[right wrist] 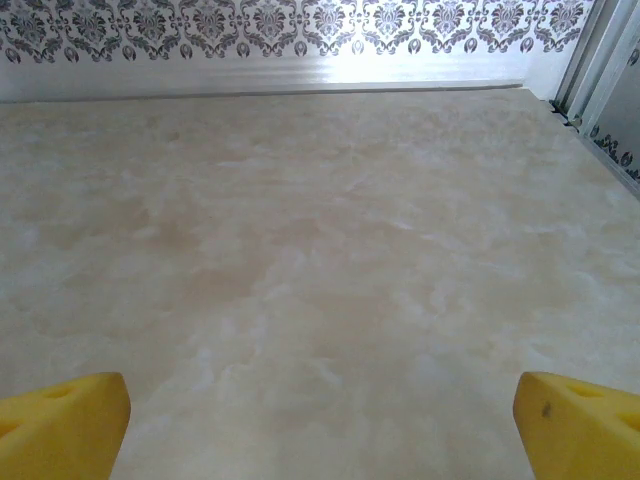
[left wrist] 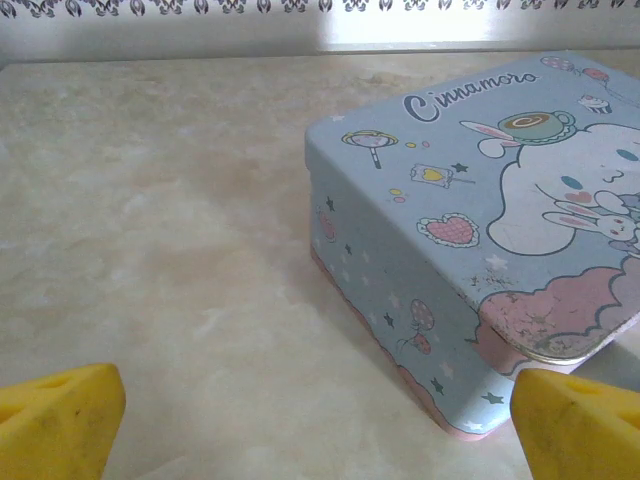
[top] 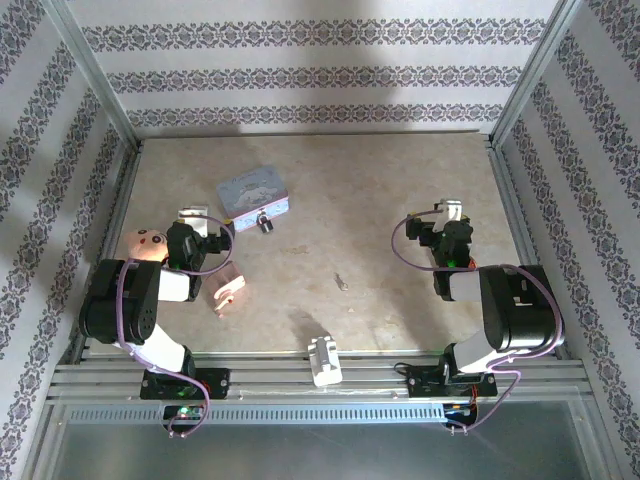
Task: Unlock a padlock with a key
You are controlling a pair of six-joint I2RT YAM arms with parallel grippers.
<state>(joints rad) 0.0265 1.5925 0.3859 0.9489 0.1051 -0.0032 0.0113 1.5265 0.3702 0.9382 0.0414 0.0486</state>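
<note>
The padlock (top: 265,224), tiny and dark with a silvery shackle, hangs on the near side of the lilac tin (top: 254,194). The key (top: 342,282), a thin grey sliver, lies apart near the table's middle. My left gripper (top: 205,225) stands open just left of the tin. In the left wrist view its yellow fingertips (left wrist: 62,420) frame bare table, with the tin (left wrist: 480,220) ahead to the right. My right gripper (top: 432,216) is open over the right side, its fingertips (right wrist: 62,425) wide apart above bare table with nothing between them.
A pink clip-like object (top: 228,292) lies near the left arm, and a peach round toy (top: 147,243) sits by its elbow. A white blocky piece (top: 324,360) rests at the near edge. Patterned walls and metal rails enclose the table (top: 380,180).
</note>
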